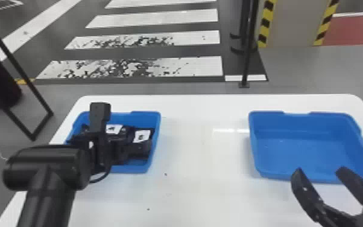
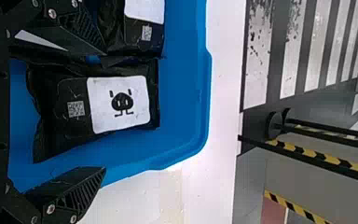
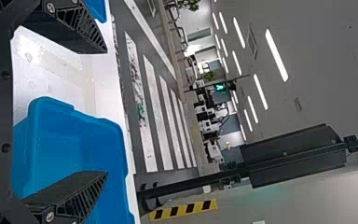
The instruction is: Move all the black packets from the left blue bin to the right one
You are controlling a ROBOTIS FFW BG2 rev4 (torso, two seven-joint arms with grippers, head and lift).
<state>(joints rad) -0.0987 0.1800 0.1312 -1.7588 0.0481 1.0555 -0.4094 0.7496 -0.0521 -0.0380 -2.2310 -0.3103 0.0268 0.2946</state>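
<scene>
State of the transfer between two bins on a white, smooth-topped counter (image 1: 202, 157). Head view: dark packets are gathered in the left bin, a shallow blue plastic tray (image 1: 144, 117); none can be made out in its counterpart, the right bin, likewise of blue plastic (image 1: 304, 154). The task is therefore judged to be at its outset, with every visible packet awaiting transfer. The full count cannot be told, since the left arm (image 1: 54, 169) covers part of the pile.

Left wrist view: the left gripper (image 2: 105, 110) is released, its two fingers set wide apart over the left bin. Between and beyond them lies a glossy black, flat pouch-like packet (image 2: 58, 130), seemingly a suitable first candidate for grasping. A second black packet with a crinkled wrapper (image 2: 144, 49) lies beside it, partly hidden by one finger. The right gripper (image 1: 319, 169) is also released, its fingers parted near the front wall of the right bin, with nothing between them.

Labelling: the nearer packet carries a white, round-cornered rectangular label (image 2: 137, 112) printed with a black snouted cartoon figure, and beside it a small square matrix code (image 2: 75, 108). The neighbouring packet bears a similar code (image 2: 147, 32) next to a white panel (image 2: 144, 10), cut off by the view's edge. In the head view, two white labels (image 1: 113, 129) (image 1: 142, 136) show dark marks too small to interpret.
</scene>
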